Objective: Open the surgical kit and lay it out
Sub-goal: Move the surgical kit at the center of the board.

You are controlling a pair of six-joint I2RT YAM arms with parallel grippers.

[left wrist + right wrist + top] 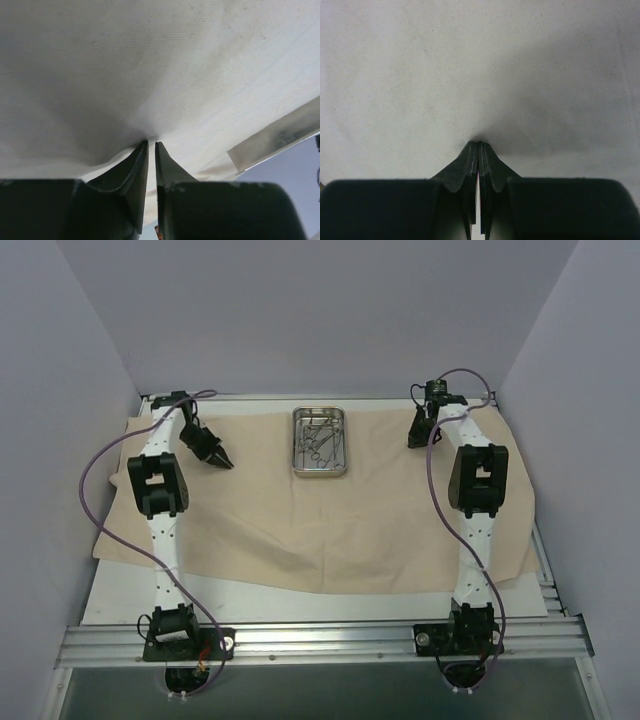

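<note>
The beige cloth wrap (300,530) lies spread over the table. The small steel tray (320,441) stands on it at the back centre, with several thin silver forceps (318,443) inside. My left gripper (222,462) is left of the tray, its tips down on the cloth. In the left wrist view the jaws (151,143) are nearly shut and the cloth (150,75) puckers at their tips. My right gripper (413,441) is right of the tray and points down. In the right wrist view its jaws (479,144) are shut, with the cloth (480,75) smooth at the tips.
The cloth's front edge (330,585) hangs unevenly short of the metal rail (320,640) at the arm bases. Purple cables loop beside both arms. White walls close in the left, right and back. A pale strip (280,132) of table edge shows in the left wrist view.
</note>
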